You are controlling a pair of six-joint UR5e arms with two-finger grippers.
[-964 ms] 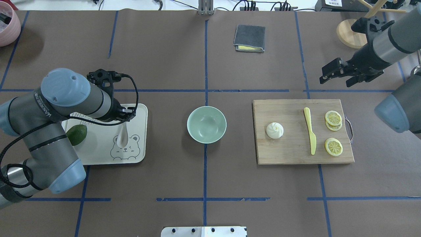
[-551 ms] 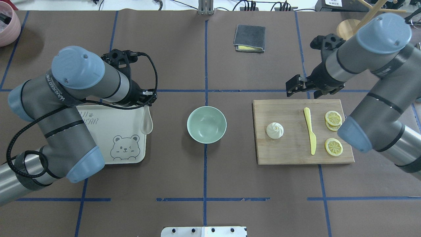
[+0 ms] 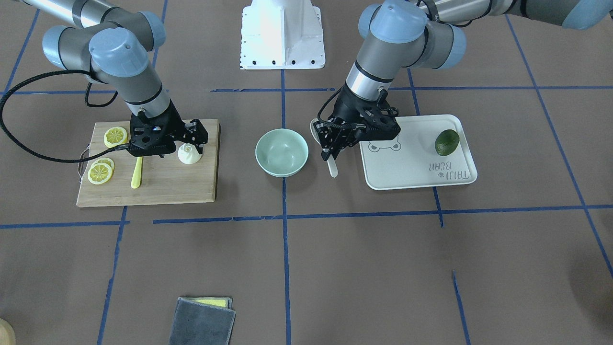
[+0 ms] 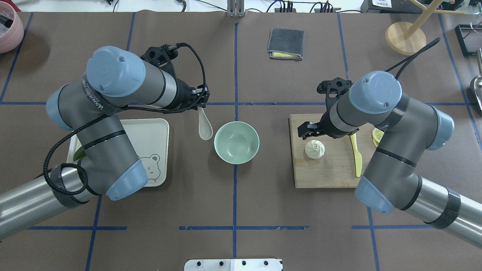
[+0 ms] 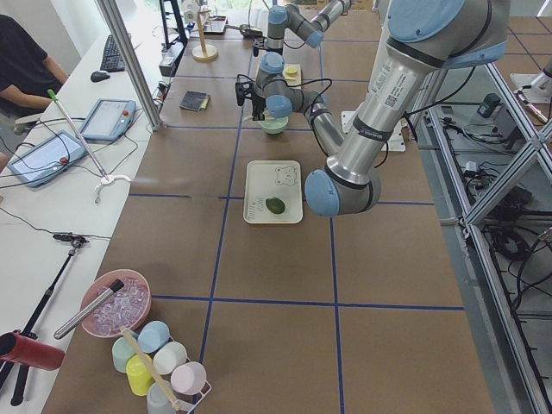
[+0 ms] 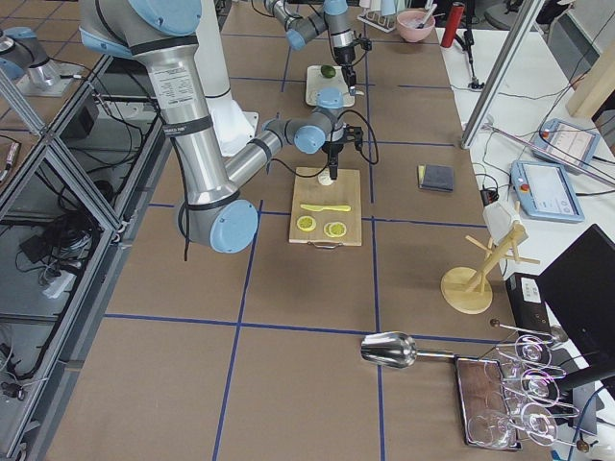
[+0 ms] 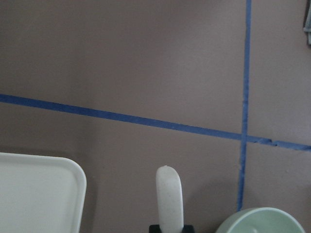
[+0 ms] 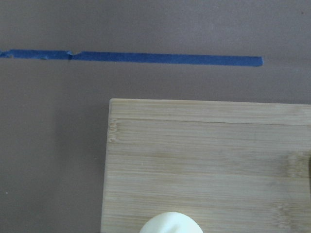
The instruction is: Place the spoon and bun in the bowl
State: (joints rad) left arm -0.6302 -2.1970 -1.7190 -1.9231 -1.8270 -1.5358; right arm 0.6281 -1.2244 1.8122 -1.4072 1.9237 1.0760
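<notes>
The off-white spoon (image 4: 205,130) hangs from my left gripper (image 4: 198,106), which is shut on its handle, just left of the mint-green bowl (image 4: 236,142). In the front view the spoon (image 3: 332,167) hangs between the bowl (image 3: 281,152) and the tray. The left wrist view shows the spoon (image 7: 168,194) sticking out past the fingers, with the bowl's rim (image 7: 262,221) at the lower right. The bowl is empty. The cream-white bun (image 4: 314,149) sits on the wooden board's left part. My right gripper (image 3: 189,141) is open and empty, just above the bun (image 3: 188,154).
The wooden board (image 4: 331,169) also bears a yellow knife (image 4: 357,158) and lemon slices (image 3: 100,172). A white bear tray (image 3: 416,167) holds a green avocado (image 3: 447,142). A grey cloth (image 4: 285,44) and a wooden stand (image 4: 405,37) lie at the far side.
My left gripper carried the spoon from above the tray rightward to the bowl's left rim. My right arm swung in from the far right to above the bun.
</notes>
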